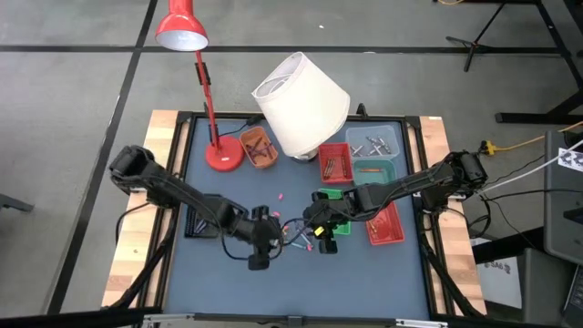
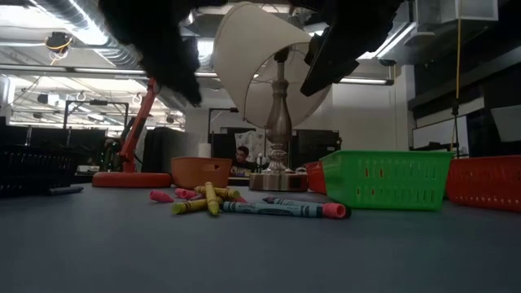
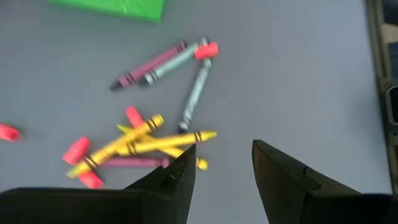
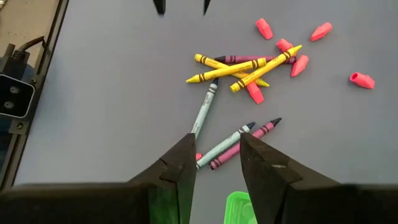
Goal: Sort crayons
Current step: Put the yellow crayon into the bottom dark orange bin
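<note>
On the grey table [image 2: 98, 252] a loose heap of crayons [image 2: 244, 203] lies near the middle: yellow ones crossed, pink stubs beside them, and a long blue-grey one with a pink end. A green tray [image 2: 387, 179] stands just beside them, with a red tray [image 2: 484, 183] by it. Farther back stand an orange tray [image 2: 199, 171], a white-shaded lamp [image 2: 277, 106] and a red desk lamp [image 2: 130, 163].

Loose crayons on the surface [image 1: 383, 282]: seven.
- yellow crayons [image 4: 217, 73]: three, crossed in a heap
- purple crayons [image 4: 245, 59]: two (one under the yellow heap, one apart)
- grey-blue crayons [image 4: 204, 112]: two

Pink stubs [image 4: 362, 79]: seven counted, scattered round the heap.

Trays: orange tray [image 1: 258, 147], one; red trays [image 1: 384, 225], two; green trays [image 1: 332, 196], one; teal tray [image 1: 373, 169], one; clear tray [image 1: 375, 141], one.

Lamps: two (red desk lamp [image 1: 205, 91], white-shaded lamp [image 1: 301, 91]).
</note>
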Controlling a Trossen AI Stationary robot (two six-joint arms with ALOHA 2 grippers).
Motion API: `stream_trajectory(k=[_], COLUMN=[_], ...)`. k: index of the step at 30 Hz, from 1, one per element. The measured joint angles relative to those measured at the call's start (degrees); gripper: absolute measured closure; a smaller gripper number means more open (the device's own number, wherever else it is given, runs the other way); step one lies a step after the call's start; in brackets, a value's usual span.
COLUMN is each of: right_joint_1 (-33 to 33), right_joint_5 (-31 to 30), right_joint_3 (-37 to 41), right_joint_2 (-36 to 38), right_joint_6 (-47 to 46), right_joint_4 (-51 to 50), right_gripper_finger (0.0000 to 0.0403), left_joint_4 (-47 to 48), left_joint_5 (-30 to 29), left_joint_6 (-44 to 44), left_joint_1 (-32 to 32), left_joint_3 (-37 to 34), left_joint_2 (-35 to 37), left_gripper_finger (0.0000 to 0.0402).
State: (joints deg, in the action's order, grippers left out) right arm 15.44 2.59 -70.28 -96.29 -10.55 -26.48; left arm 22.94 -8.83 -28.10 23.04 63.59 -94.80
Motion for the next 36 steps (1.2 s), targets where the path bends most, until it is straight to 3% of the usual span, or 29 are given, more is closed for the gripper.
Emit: stream_trajectory(k=[12, 22, 36], right_joint_1=[-0.02, -0.02, -0.02], right_joint_5=[-0.02, -0.06, -0.94], right_joint_3=[0.0, 0.0, 0.0], right_joint_2=[0.0, 0.0, 0.0], right_joint_6=[-0.13, 0.27, 0.35], right_joint_4=[-0.16, -0.18, -0.25], right_gripper_finger=[0.0281, 0.0281, 0.0281], left_joint_4=[-0.71, -0.93, -2.5], left_joint_5=[-2.59, -3.88, -6.48], left_joint_6=[-12.16, -22.73, -25.98], left_joint_1=[1.93, 1.93, 1.73], left_joint_3=[0.0, 0.0, 0.13], left_joint_2=[-9.88, -13.68, -15.62], left_gripper_finger=[0.0262, 0.0263, 0.0267])
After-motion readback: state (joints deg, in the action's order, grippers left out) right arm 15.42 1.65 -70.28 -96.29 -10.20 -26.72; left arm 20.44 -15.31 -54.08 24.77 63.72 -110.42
